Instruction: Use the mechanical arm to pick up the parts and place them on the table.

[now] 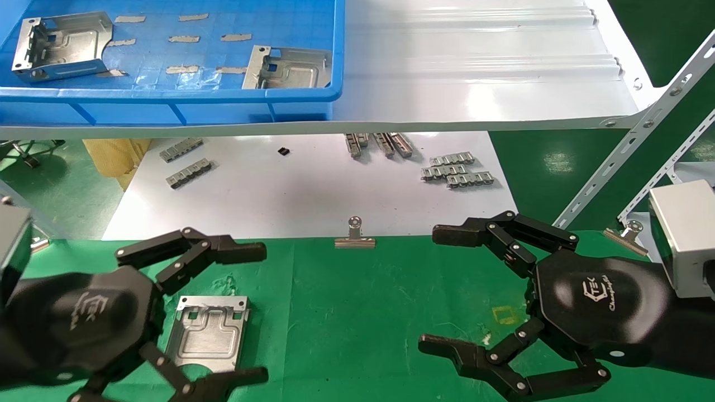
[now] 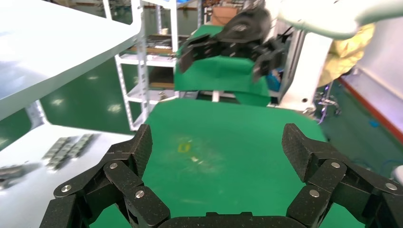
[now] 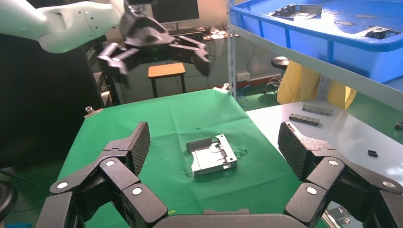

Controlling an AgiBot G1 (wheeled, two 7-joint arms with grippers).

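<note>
One silver part lies flat on the green table; it also shows in the right wrist view. My left gripper hangs open and empty above it, its fingers either side of the part, not touching. Two more parts lie in the blue bin on the shelf. My right gripper is open and empty over the cloth at the right. In the left wrist view my left gripper is open over bare cloth. In the right wrist view my right gripper is open.
A white board behind the cloth carries grey toothed strips. Binder clips pin the cloth's far edge. A white shelf overhangs the board, with a perforated bracket at right. A yellow square marks the cloth.
</note>
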